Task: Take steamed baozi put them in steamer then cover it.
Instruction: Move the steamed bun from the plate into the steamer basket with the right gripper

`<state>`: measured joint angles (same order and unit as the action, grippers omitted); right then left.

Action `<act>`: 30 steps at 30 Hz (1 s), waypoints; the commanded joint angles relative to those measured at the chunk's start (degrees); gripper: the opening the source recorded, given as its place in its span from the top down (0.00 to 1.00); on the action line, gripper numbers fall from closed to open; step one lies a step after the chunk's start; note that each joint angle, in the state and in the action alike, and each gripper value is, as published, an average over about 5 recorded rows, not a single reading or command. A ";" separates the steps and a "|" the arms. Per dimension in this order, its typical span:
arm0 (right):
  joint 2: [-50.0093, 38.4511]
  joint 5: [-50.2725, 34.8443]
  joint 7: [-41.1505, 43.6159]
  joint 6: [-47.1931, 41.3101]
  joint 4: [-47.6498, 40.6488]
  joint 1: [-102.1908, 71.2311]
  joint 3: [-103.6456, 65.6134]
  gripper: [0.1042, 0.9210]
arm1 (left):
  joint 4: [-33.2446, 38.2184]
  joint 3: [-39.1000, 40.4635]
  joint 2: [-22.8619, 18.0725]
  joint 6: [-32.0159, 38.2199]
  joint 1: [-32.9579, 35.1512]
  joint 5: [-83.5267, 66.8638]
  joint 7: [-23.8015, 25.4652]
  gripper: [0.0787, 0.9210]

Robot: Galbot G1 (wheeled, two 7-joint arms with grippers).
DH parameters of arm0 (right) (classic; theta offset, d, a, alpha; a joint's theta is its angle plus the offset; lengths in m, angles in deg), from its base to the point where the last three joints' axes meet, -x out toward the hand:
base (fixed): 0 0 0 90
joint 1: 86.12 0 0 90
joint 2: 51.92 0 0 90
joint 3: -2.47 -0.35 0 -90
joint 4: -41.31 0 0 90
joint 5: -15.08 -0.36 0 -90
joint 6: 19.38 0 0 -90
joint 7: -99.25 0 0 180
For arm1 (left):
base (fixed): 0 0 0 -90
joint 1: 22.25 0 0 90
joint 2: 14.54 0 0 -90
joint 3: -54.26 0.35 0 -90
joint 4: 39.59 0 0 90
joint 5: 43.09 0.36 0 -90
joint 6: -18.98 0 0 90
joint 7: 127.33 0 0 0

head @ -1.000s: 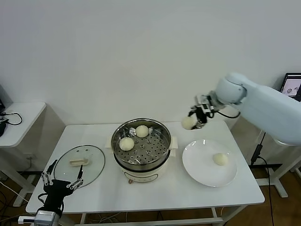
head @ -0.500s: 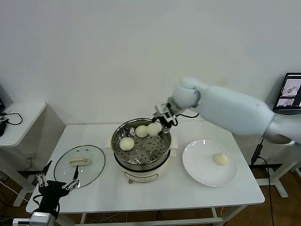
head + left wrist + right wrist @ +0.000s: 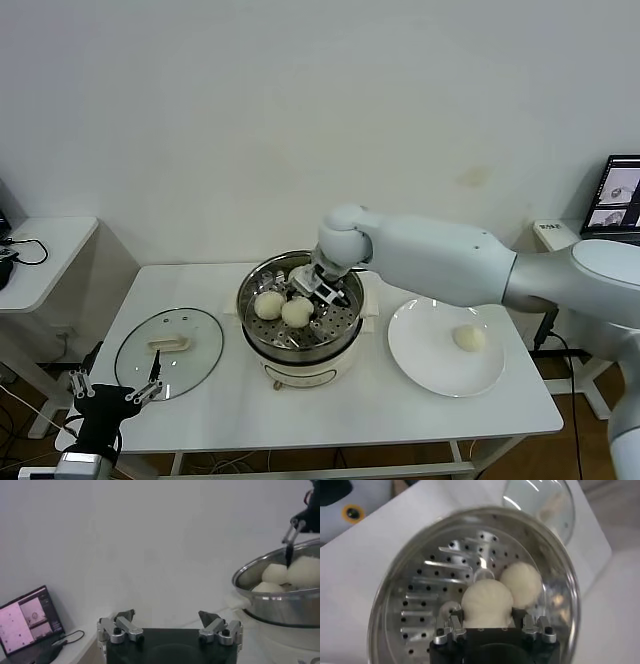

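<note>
Steamer (image 3: 300, 345) at table centre, shiny steel pot on cream base, perforated tray inside. Right gripper (image 3: 306, 292) down in pot, fingers clamped on third baozi (image 3: 296, 311), near front of tray. Two baozi (image 3: 268, 305) already in. Fourth baozi (image 3: 468, 338) waits on white plate (image 3: 420, 350) at 3 o'clock. Glass cover (image 3: 168, 351) off, at 9 o'clock. Left gripper (image 3: 112, 392) parked wide open near it. Roughly halfway, I'd say.
</note>
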<state>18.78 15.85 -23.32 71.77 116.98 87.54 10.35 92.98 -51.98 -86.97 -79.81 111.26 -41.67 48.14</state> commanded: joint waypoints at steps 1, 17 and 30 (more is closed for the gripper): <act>2.15 4.11 0.23 7.12 1.14 -0.25 2.20 0.38 | -0.12 -0.03 -0.08 0.01 -0.13 0.03 -0.04 0.12; 1.13 4.51 1.08 9.15 2.64 0.37 2.40 0.28 | -0.21 0.24 -0.22 0.08 -0.29 0.03 -0.08 0.12; -3.86 3.00 1.60 5.65 0.26 2.71 -3.96 0.12 | -0.26 -0.21 0.59 0.14 -0.53 -0.10 -0.08 0.12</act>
<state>18.05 19.16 -22.58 79.78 117.83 89.27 10.04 92.77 -52.14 -86.48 -79.67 110.72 -41.78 48.06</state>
